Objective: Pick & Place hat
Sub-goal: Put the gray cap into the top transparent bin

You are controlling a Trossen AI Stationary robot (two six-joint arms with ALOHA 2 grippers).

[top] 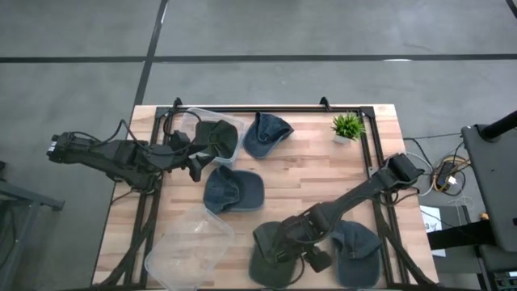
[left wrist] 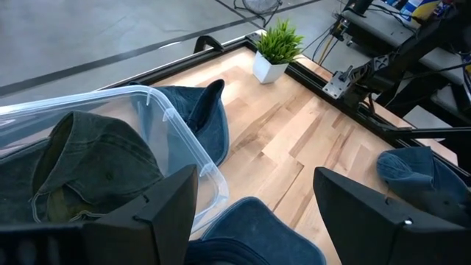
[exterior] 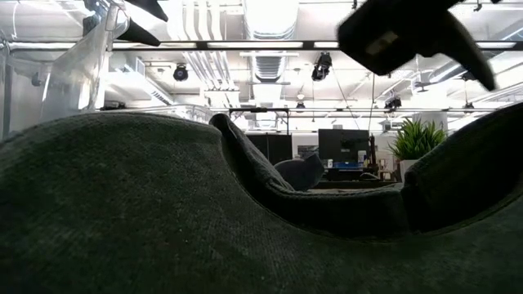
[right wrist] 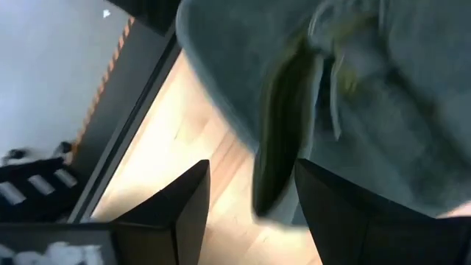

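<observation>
Hovering, right gripper [top: 297,252]: fingers parted over dark green cloth cap [top: 271,257], bench's [top: 307,182] near edge.
Left gripper [top: 196,162]: fingers wide, beside clear plastic bin [top: 212,134].

Dk green hat [top: 271,257], table's near edge.

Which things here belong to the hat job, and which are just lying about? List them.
Job:
- green hat under the open right gripper
- green hat in bin
- three blue hats
- two clear bins
- left gripper, open beside the bin

Lying about:
- plant
</observation>
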